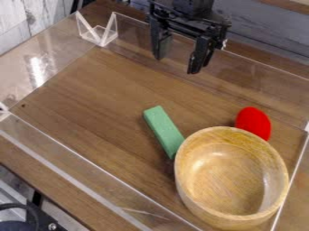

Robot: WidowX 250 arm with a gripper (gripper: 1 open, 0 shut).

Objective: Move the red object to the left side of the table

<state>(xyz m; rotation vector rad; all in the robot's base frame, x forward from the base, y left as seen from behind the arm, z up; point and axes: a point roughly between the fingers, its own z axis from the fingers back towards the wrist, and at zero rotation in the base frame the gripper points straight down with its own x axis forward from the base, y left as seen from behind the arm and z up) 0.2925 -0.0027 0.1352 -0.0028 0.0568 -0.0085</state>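
From my feed, the end effector (178,56) hangs at about twelve o'clock in the view, above the far part of the bench (97,99). Its two dark fingers (158,43) point downward with a clear gap between them; it is released, and nothing sits between the jaws. It is up off the wood and touches none of the things below.

The red object (254,122) lies on the bench at about three o'clock from the centre of the view, close to the right-hand clear wall. It is small and round, bright red, and it sits just behind the rim of the wooden bowl (230,176), at roughly one o'clock from the bowl's middle. The rim hides its lower edge, so I cannot tell whether the two touch. I cannot make out any leaf tip on it at this resolution.

The wooden bowl stands upright at about five o'clock, the largest thing on the bench, with its hollow facing up.

The green block (163,131) lies flat near the centre, slightly toward six o'clock, its long side running diagonally from upper left to lower right. Its lower end comes right up to the bowl's left rim, at about ten o'clock from the bowl.

The end effector is well apart from the red object, which lies toward five o'clock from it. Low clear walls (72,153) edge the brown wood-grain surface, and a clear angular piece (97,29) stands at the far left corner, at about eleven o'clock.
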